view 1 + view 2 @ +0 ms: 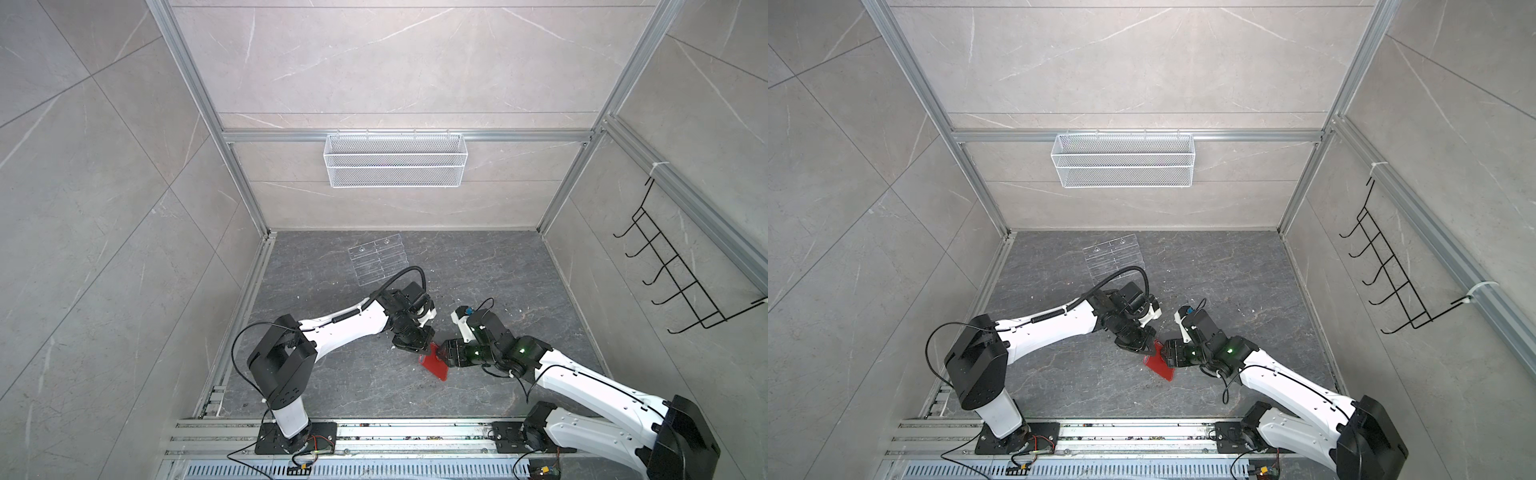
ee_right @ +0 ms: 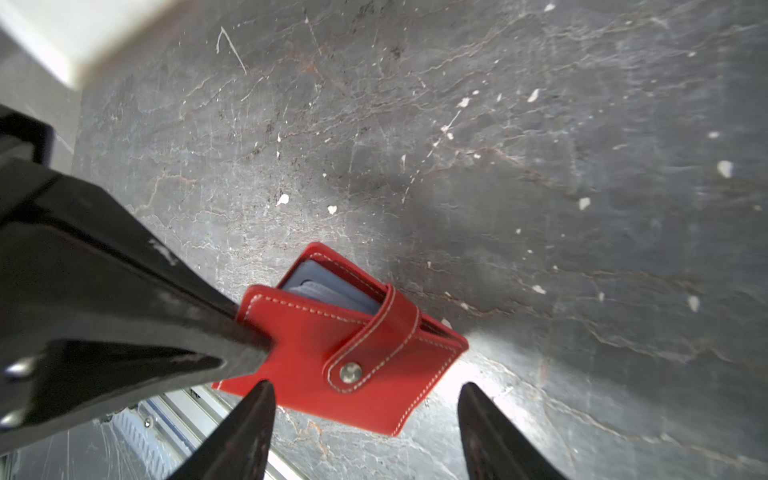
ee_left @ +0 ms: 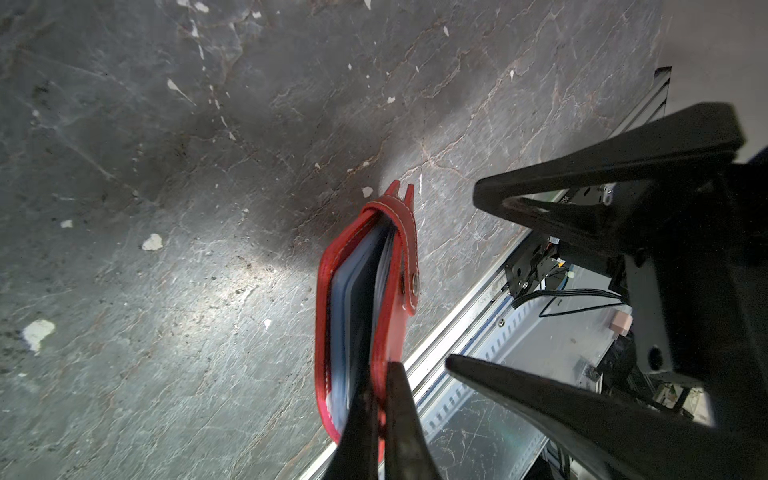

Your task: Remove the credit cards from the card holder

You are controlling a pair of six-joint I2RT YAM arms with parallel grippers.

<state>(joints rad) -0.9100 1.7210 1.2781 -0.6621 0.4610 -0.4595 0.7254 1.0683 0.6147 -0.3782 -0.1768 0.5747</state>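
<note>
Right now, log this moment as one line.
left gripper: shut on red leather-look card holder | right gripper: open near snap strap | strap: fastened | credit cards: none out

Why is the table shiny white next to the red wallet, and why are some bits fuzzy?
Right wrist view: light glares white off the table beside the card holder, and the white arm part is out of focus. Left wrist view: softer sheen on the table; the left end effector pinching the holder is blurry up close.
</note>
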